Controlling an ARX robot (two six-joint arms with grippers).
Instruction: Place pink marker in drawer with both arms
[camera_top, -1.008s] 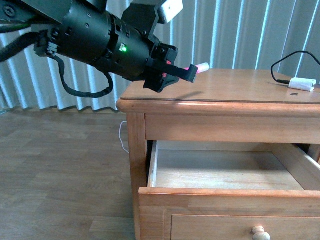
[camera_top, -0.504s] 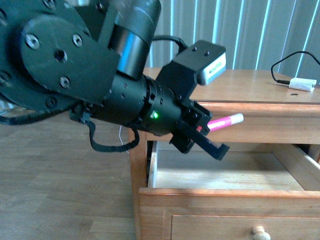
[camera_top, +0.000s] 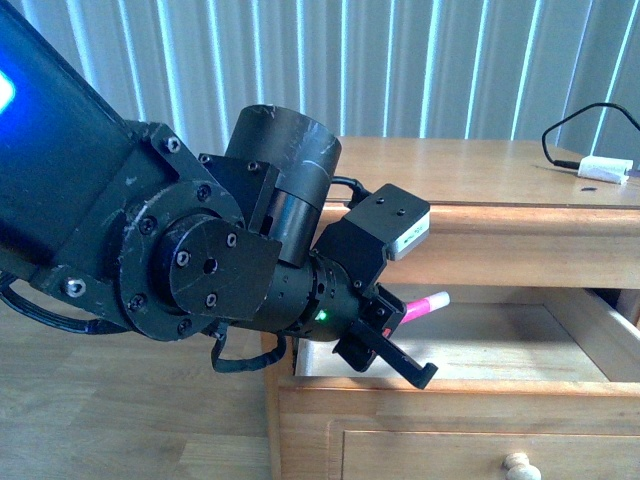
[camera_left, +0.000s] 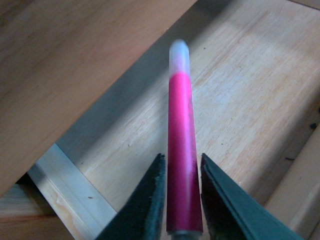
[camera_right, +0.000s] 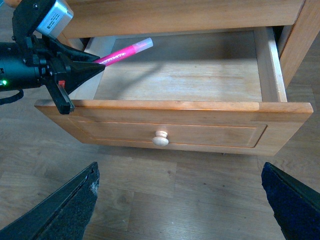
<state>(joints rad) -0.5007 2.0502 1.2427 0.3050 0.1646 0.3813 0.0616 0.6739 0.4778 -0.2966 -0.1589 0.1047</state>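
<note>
Marker's place: the pink marker (camera_top: 425, 304) hangs in the air over the left part of the open drawer (camera_top: 450, 390). It sits below the cabinet's front rail and clear of the pale drawer floor.
Left fingers: the left gripper (camera_top: 400, 335) is clenched on the marker's rear end, one thin black finger on each side. Most of the pink body and the white cap stick out ahead of them.
Right fingers: the right gripper (camera_right: 180, 167) is spread wide and holds nothing. It stands out in front of the drawer, on the near side of the knob (camera_right: 160, 138).
Which way it points: the white cap leads to the right and towards the far side of the drawer, tipped a little upward. The pink tail is buried between the fingers.
Long axis: close to level, running from near-left to far-right, slantwise across the drawer, not square with its walls.
Risk, drop: I'd say it is held a fair way above the floor, so letting go here could make it bounce. Being round, it may roll off towards a wall.
Risk, snag: the lower finger looks near the drawer's front rim, so sinking straight down might catch the wood.
Risk, rail: the raised cap lies under the rail, so a lift or tilt could knock it.
Risk, pinch: if the right arm shuts the drawer too soon, the left fingers would be trapped.
</note>
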